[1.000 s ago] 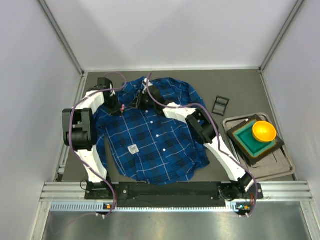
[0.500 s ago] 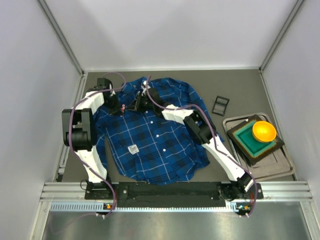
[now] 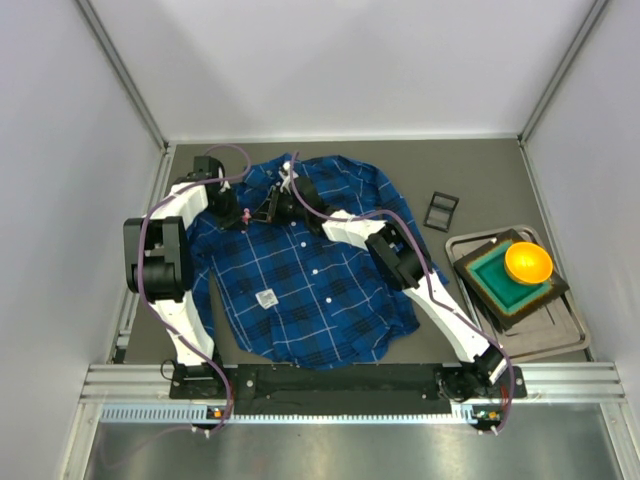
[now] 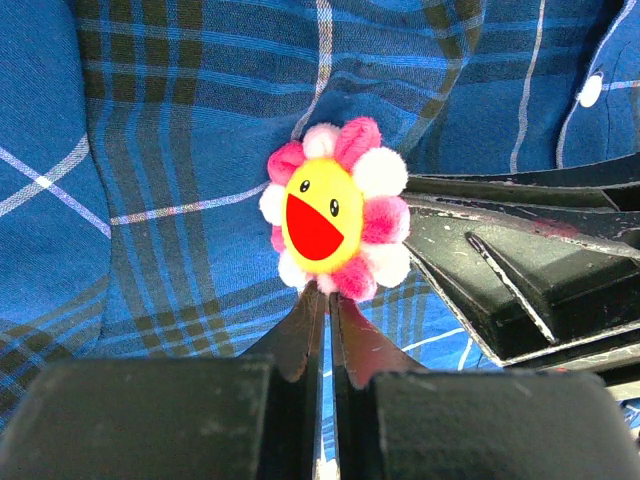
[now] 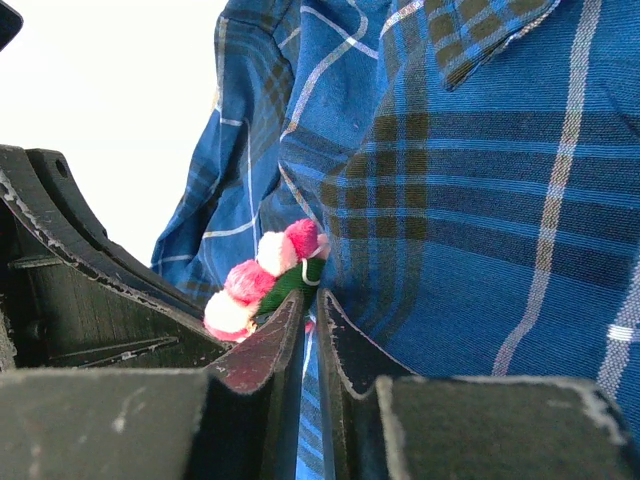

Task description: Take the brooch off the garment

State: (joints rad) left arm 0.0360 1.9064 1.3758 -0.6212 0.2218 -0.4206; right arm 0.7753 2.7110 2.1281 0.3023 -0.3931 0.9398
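Note:
The brooch (image 4: 335, 220) is a pink and white pom-pom flower with a yellow smiling face. It stands on the blue plaid garment (image 3: 310, 280) near the collar and shows small in the top view (image 3: 246, 214). My left gripper (image 4: 327, 293) is shut, its tips pinching the flower's lower edge. My right gripper (image 5: 310, 300) comes from the other side, jaws almost closed on shirt cloth just behind the brooch's green backing (image 5: 290, 282). Both grippers meet at the brooch in the top view, left gripper (image 3: 240, 218) and right gripper (image 3: 267, 212).
A white square tag (image 3: 266, 298) lies on the shirt front. A small black frame (image 3: 441, 210) lies to the right. A grey tray (image 3: 560, 335) at the far right holds a teal block (image 3: 497, 283) and an orange bowl (image 3: 528, 262).
My right gripper has moved a little to the left, closer to the brooch and the left gripper. The left arm has hardly moved.

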